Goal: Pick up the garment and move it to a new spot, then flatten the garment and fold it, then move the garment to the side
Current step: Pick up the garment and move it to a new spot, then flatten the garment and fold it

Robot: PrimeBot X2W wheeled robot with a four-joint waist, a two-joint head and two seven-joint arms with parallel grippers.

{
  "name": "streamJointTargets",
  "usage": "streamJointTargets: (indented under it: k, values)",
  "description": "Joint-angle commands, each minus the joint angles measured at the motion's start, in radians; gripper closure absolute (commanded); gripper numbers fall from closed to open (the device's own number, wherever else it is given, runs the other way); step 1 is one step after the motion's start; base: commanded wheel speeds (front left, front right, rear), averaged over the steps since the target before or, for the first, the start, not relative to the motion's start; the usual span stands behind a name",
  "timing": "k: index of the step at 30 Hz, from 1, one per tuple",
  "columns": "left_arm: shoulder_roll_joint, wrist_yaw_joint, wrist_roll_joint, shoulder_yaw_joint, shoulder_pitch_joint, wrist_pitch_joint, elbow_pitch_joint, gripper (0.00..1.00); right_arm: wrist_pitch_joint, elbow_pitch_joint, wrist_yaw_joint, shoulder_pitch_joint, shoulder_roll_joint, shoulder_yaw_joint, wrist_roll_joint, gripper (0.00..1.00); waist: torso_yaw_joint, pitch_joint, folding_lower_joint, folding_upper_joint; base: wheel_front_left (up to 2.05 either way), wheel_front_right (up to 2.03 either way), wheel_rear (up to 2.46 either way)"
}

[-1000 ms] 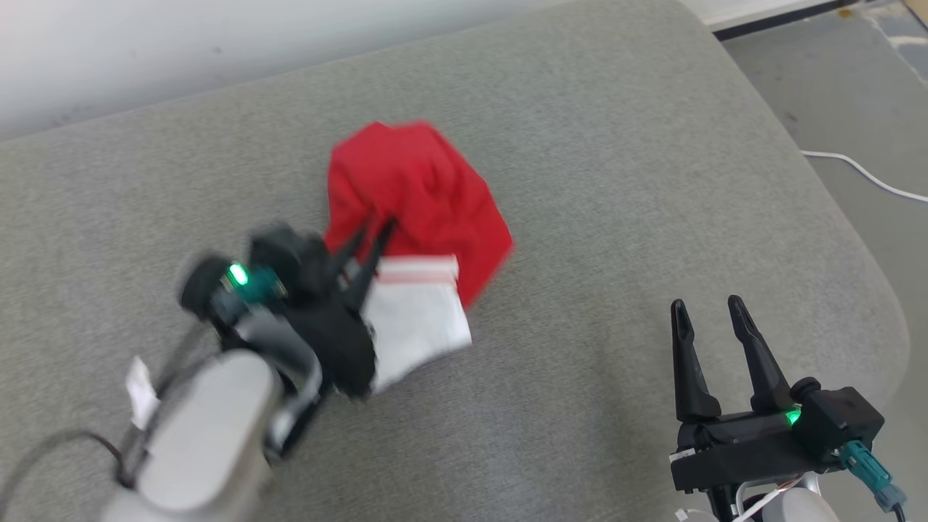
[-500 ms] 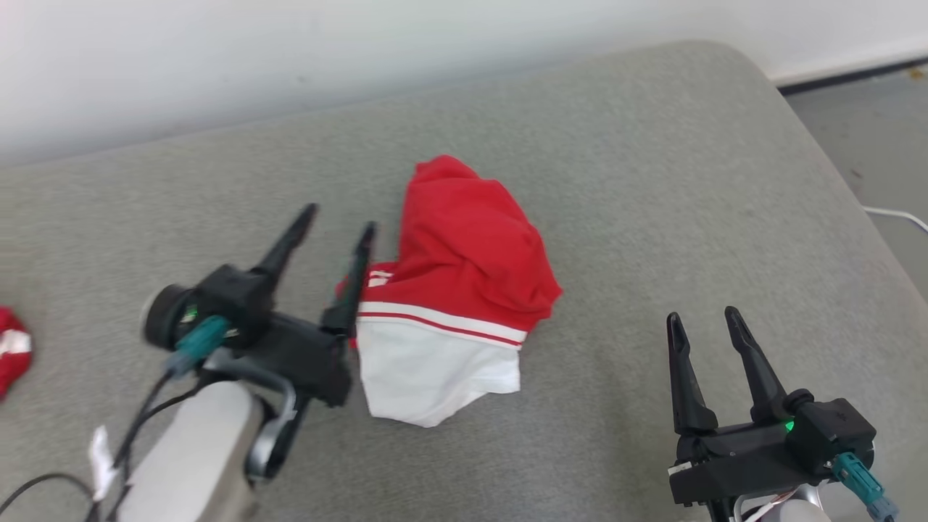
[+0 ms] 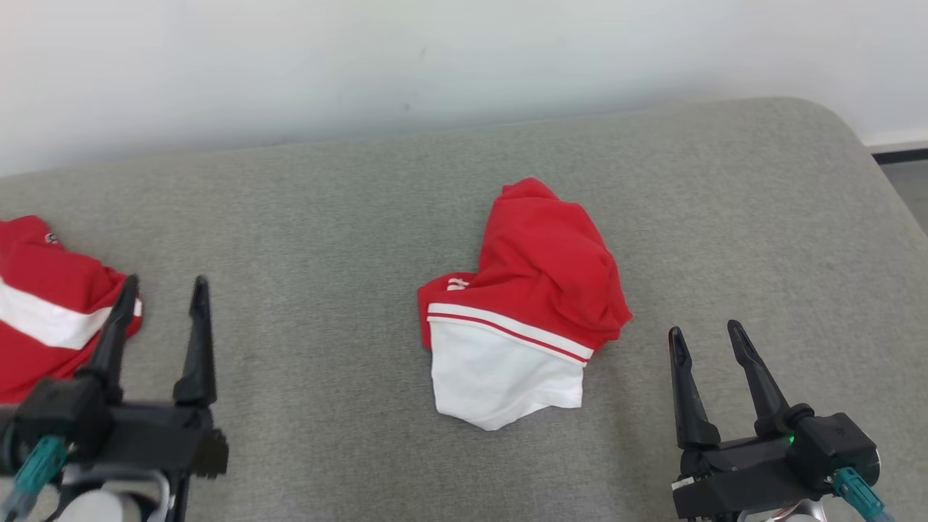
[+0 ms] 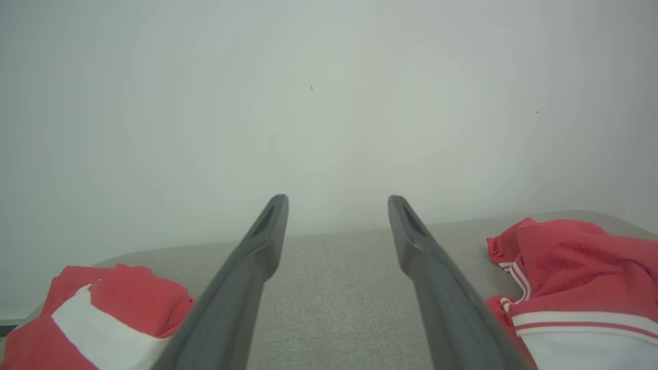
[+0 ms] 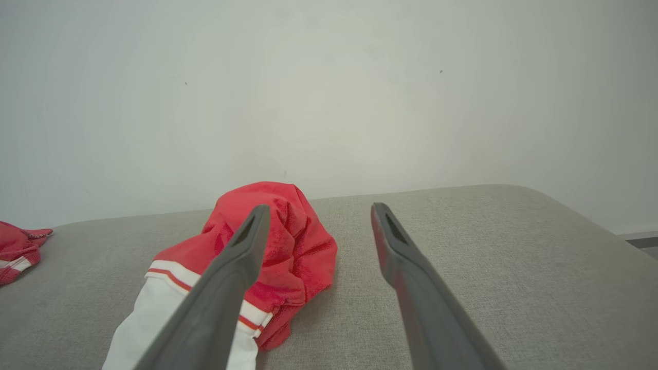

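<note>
garment (image 3: pixel 536 290) on cushion (image 3: pixel 326 254) centre, second garment (image 3: pixel 43 290) at left edge, wall (image 3: pixel 435 58) behind

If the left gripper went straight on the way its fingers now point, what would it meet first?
Likely nothing close: the left gripper faces bare grey cushion, then the wall. The garment lies off to its right and a second red garment to its left; depth is unclear.

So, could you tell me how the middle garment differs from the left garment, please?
The middle garment shows whole in the head view, bunched into a mound; the left garment is cut off by the picture's edge. The middle garment has a large white panel under thin stripes; the left garment has one white band across red. Both are red and white, on the grey cushion.
</note>
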Motion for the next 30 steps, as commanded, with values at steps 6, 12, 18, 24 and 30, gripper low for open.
streamJointTargets:
  k: [6,12,18,24,30]
  values:
    - [-0.027,-0.008,0.062,0.077,0.145,-0.001,-0.073,0.0,-0.001,0.002,-0.002,0.02,-0.001,-0.011,0.002,0.0,0.053,-0.019,0.0001,0.0,0.0,0.0,0.0]
    - [-0.09,-0.03,0.092,0.129,0.214,-0.001,-0.098,0.0,-0.001,0.003,-0.002,0.031,-0.002,-0.028,0.001,0.0,0.071,-0.021,0.0001,0.0,0.0,0.0,0.0]
    - [-0.151,-0.068,0.124,0.184,0.249,-0.001,-0.103,0.0,-0.001,0.008,-0.002,0.05,-0.001,-0.039,0.004,0.0,0.079,-0.035,0.0001,0.0,0.0,0.0,0.0]
    - [-0.202,-0.11,0.155,0.227,0.28,-0.001,-0.087,0.0,-0.001,0.014,-0.002,0.075,-0.001,-0.047,0.007,0.0,0.086,-0.051,0.0001,0.0,0.0,0.0,0.0]
    - [-0.224,-0.154,0.184,0.236,0.294,-0.001,-0.049,0.0,-0.001,0.025,-0.002,0.088,-0.001,-0.046,0.012,0.0,0.089,-0.062,0.0001,0.0,0.0,0.0,0.0]
